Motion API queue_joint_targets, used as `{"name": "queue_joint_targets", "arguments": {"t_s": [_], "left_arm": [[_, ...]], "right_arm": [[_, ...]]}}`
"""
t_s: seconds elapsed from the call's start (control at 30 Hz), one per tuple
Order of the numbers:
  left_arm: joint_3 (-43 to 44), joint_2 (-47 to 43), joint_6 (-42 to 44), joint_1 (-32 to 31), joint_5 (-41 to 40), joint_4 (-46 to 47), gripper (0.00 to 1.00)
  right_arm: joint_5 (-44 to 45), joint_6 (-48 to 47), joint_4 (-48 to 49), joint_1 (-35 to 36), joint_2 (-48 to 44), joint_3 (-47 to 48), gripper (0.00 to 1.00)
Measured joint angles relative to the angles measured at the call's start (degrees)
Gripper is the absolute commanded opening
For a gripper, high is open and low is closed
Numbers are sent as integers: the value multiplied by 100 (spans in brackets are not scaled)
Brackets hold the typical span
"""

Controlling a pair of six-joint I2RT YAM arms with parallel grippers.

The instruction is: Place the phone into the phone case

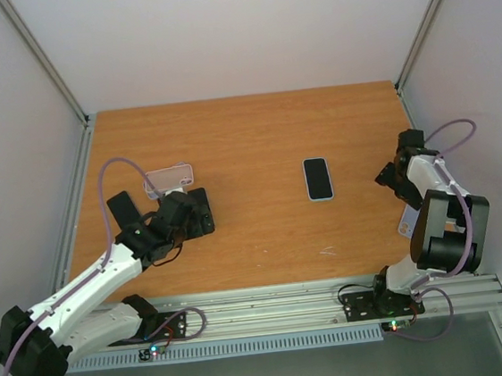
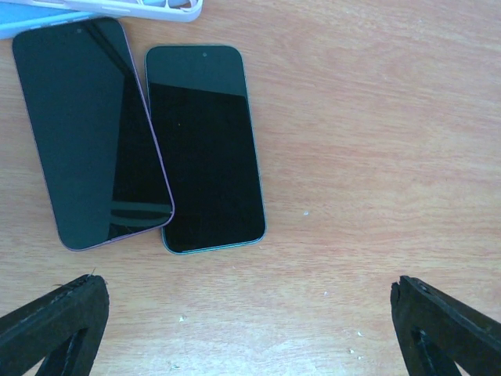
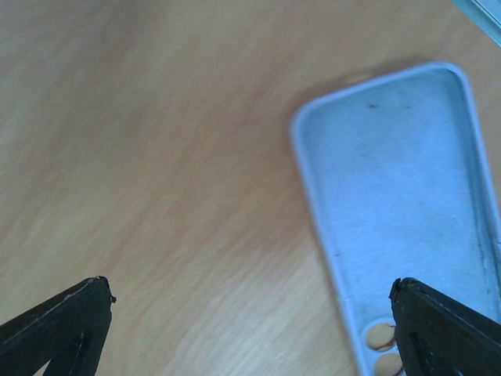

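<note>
The left pincer (image 2: 246,286) and right pincer (image 3: 249,286) are both spread, empty. The phone (image 1: 317,178) lies mid-worktop, the empty phone case (image 3: 399,211) near the right edge. Best pinch the phone squarely across its long sides.

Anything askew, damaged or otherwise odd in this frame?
Two things. In the left wrist view the purple phone lies tilted, its lower corner overlapping the edge of the green-edged phone beside it. In the right wrist view the light blue case lies open side up with dark smudges inside. Nothing looks broken.
</note>
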Motion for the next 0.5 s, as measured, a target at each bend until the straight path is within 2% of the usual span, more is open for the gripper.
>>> {"name": "queue_joint_targets", "arguments": {"t_s": [0.13, 0.3, 0.43, 0.5], "left_arm": [[0, 120, 4, 0, 61, 4, 99], [0, 160, 0, 0, 118, 11, 99], [0, 236, 2, -2, 144, 22, 99], [0, 286, 2, 0, 162, 22, 99]], "right_arm": [[-20, 170, 144, -404, 81, -236, 93], [-153, 269, 323, -605, 286, -380, 82], [-269, 293, 452, -684, 531, -380, 68], [-302, 284, 476, -684, 610, -382, 55]]}}
